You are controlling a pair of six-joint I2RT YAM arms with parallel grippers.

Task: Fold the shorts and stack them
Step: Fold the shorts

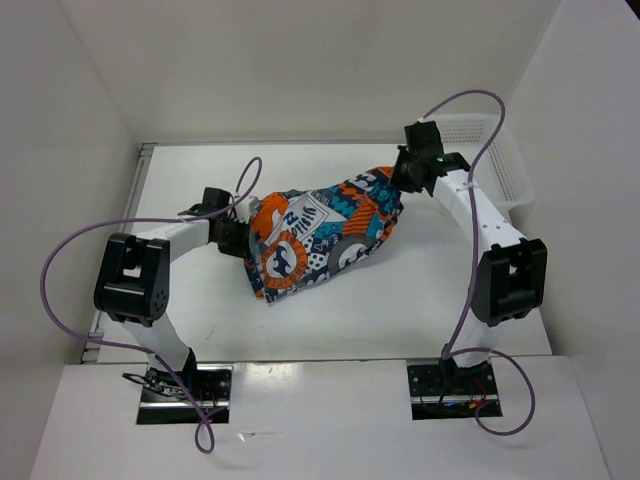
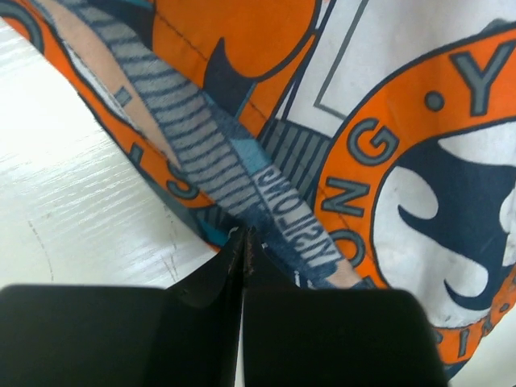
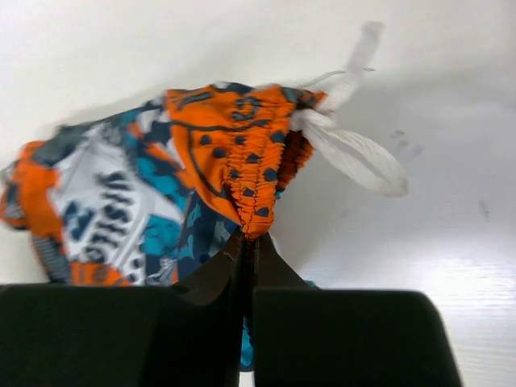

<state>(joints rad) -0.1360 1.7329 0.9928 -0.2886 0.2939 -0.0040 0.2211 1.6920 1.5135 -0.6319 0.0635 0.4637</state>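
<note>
The shorts [image 1: 315, 237], a patchwork print of orange, blue, teal and white, lie bunched across the middle of the table between both arms. My left gripper [image 1: 236, 237] is shut on the shorts' left edge; in the left wrist view the closed jaws pinch a blue hem fold [image 2: 266, 234]. My right gripper [image 1: 403, 181] is shut on the orange elastic waistband [image 3: 254, 173] at the shorts' far right end and holds it raised. A white drawstring [image 3: 355, 153] loops out beside the waistband.
A white plastic mesh basket [image 1: 495, 160] stands at the back right of the table, just behind the right arm. White walls close in the table on the left, back and right.
</note>
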